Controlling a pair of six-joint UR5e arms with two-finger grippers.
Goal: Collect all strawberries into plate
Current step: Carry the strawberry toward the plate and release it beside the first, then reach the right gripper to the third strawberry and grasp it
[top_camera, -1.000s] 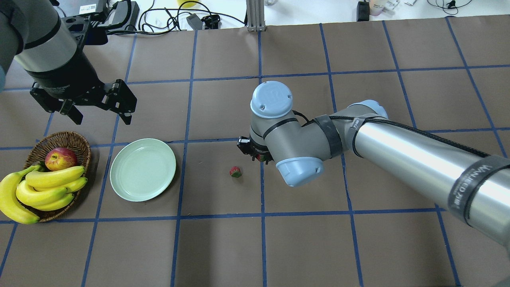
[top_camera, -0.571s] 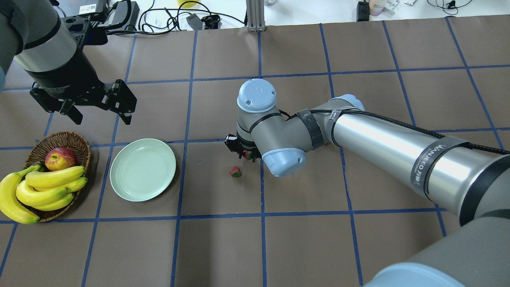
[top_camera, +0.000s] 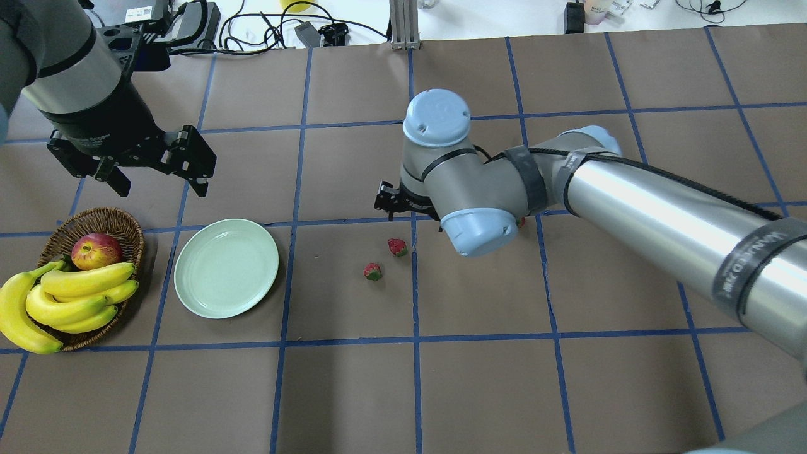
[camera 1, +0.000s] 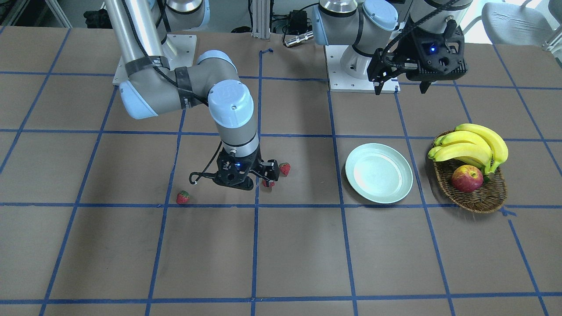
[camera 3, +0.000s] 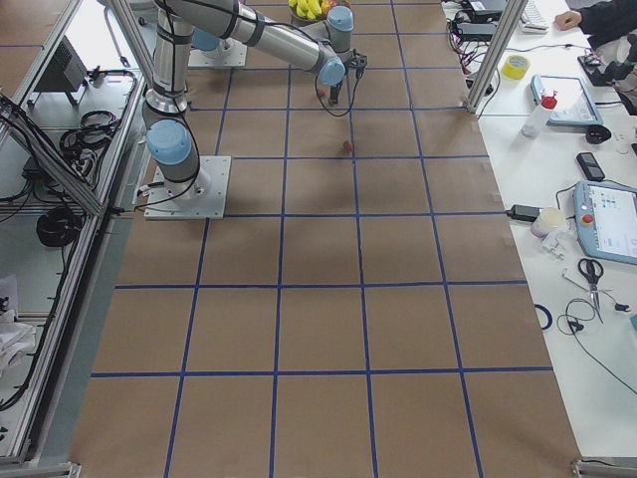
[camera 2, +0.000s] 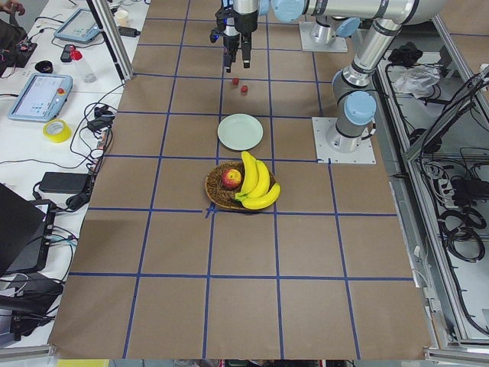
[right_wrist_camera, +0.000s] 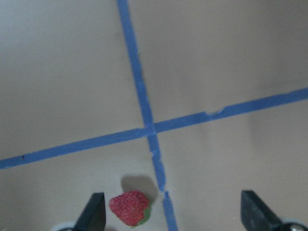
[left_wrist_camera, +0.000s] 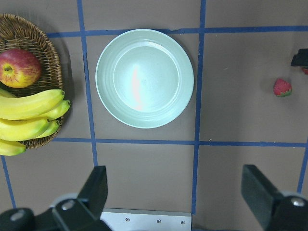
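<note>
**Plainly, nothing on the plate (top_camera: 226, 268) yet**

I have the right hand (right_wrist_camera: 172, 202) low over the counter (top_camera: 567, 378), fingers spread wide with nothing gripped. The middle strawberry (right_wrist_camera: 130, 208) lies on the paper close to one finger (right_wrist_camera: 95, 211) rather than centred in the gap. I judge that closing here would shut on air above it, so I would shift the hand across and down before squeezing.

The nearest strawberry (top_camera: 372, 272) sits just beside the middle one, on the plate's side. The far strawberry (camera 1: 182, 197) lies well apart on the opposite side, almost hidden under the elbow from overhead. All three rest on the counter.

The plate lies between this group and the basket (top_camera: 94, 214), which holds the apple (top_camera: 96, 250) and bananas (top_camera: 75, 296).

The left hand (top_camera: 162, 188) hangs raised near the plate, wide open and holding nothing. Up there it leaves the right arm a free path along the counter to the plate, which I take to be the reason for it.
</note>
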